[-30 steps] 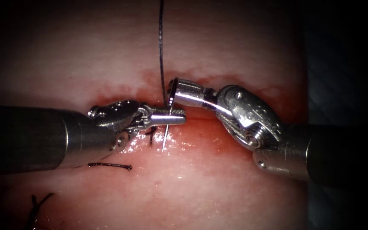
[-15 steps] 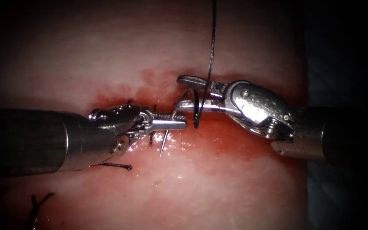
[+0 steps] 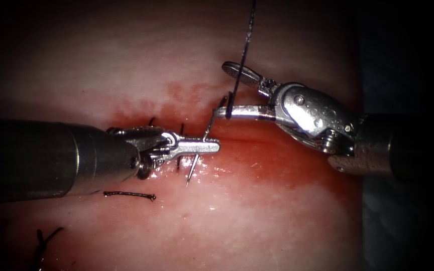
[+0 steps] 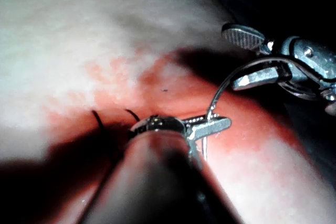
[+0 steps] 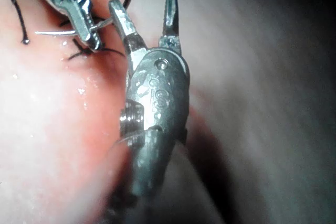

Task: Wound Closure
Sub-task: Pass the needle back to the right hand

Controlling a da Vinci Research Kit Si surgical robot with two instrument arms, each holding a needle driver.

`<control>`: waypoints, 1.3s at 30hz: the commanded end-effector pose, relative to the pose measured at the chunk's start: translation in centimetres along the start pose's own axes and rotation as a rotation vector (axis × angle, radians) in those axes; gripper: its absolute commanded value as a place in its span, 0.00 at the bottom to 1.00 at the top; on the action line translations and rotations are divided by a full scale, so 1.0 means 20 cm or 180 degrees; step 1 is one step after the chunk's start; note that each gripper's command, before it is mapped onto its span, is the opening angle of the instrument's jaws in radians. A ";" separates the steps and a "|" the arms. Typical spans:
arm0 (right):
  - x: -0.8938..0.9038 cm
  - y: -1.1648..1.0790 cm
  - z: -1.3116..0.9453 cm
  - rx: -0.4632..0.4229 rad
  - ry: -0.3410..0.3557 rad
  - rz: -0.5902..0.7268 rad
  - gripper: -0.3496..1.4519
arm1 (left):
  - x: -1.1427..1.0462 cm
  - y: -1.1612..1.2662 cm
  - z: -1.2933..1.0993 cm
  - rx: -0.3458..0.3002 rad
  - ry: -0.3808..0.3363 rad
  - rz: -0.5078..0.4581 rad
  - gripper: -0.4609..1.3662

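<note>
Steel needle (image 3: 198, 154): clamped mid-curve in left hand (image 3: 212, 146), tip free above tissue (image 3: 237, 211), over the cut (image 3: 247, 136). Right hand (image 3: 227, 90): jaws apart, holding nothing, black thread (image 3: 244, 50) hanging between them. Cut thread end (image 3: 129, 194) lies left.

Left hand (image 4: 223, 124) clamping needle (image 4: 214, 103), right hand (image 4: 247, 59) spread, red-stained tissue (image 4: 79, 40)

Tissue (image 3: 126, 65): pale pink, mottled with whitish streaks toward its far edge. Red fluid (image 3: 257, 165): a deep red band along the cut, fading to blotchy pink at its margins. Thread (image 3: 244, 45): black. Cut ends of thread (image 3: 129, 194): black on pink. Needle (image 3: 197, 160): bright silver. Left end effector (image 3: 212, 146) and right end effector (image 3: 224, 90): polished silver-grey metal with white glints.
</note>
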 end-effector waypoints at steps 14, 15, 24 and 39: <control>0.001 -0.003 0.004 -0.0061 -0.0010 0.0002 0.31 | -0.001 0.000 0.002 -0.0040 -0.0008 0.0186 0.06; 0.001 -0.003 0.004 -0.0062 -0.0010 0.0002 0.31 | -0.001 0.000 0.002 -0.0040 -0.0008 0.0186 0.06; 0.003 -0.006 0.003 -0.0037 -0.0031 0.0007 0.35 | 0.000 -0.001 0.001 -0.0016 0.0024 0.0222 0.06; 0.005 -0.011 0.008 -0.0009 -0.0140 -0.0116 0.66 | 0.000 -0.001 0.001 0.0097 0.0091 0.0374 0.06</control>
